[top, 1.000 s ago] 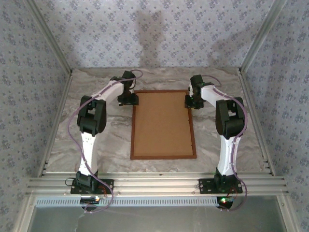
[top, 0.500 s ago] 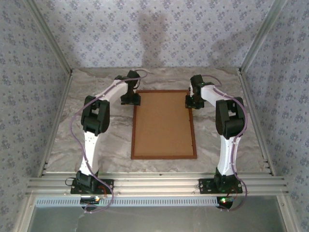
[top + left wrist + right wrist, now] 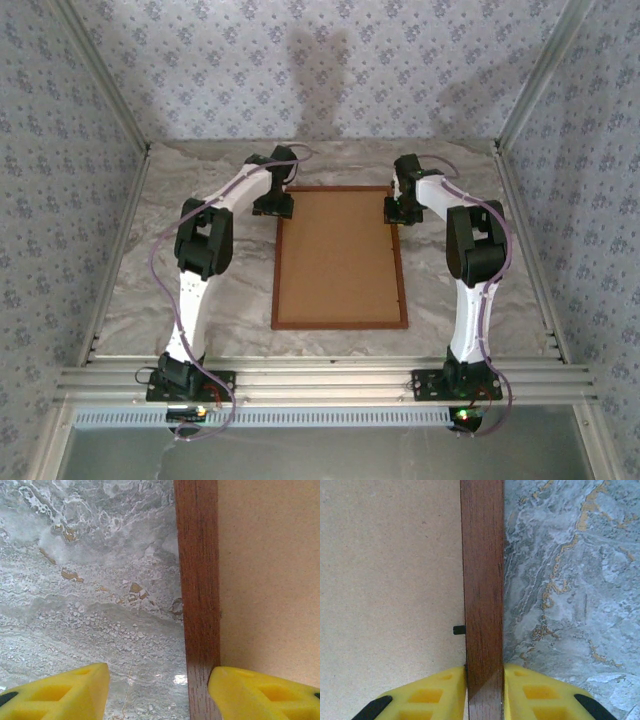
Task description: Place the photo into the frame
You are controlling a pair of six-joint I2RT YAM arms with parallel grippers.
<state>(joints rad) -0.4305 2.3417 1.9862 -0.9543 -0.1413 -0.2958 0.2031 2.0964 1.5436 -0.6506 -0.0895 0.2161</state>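
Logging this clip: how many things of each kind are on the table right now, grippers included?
Wooden frame: 1
Brown backing board: 1
Small black tab at the board's edge: 1
Grippers: 2, the left gripper and the right gripper
Total: 5

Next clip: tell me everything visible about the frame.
The frame is a thin rectangle of dark reddish-brown wood with visible grain, lying flat on the marbled table, long sides running near to far. A plain brown backing board fills it; a small black tab sits by the right rail. The right gripper pinches that rail near the far corner; the left gripper, open, straddles the left rail.
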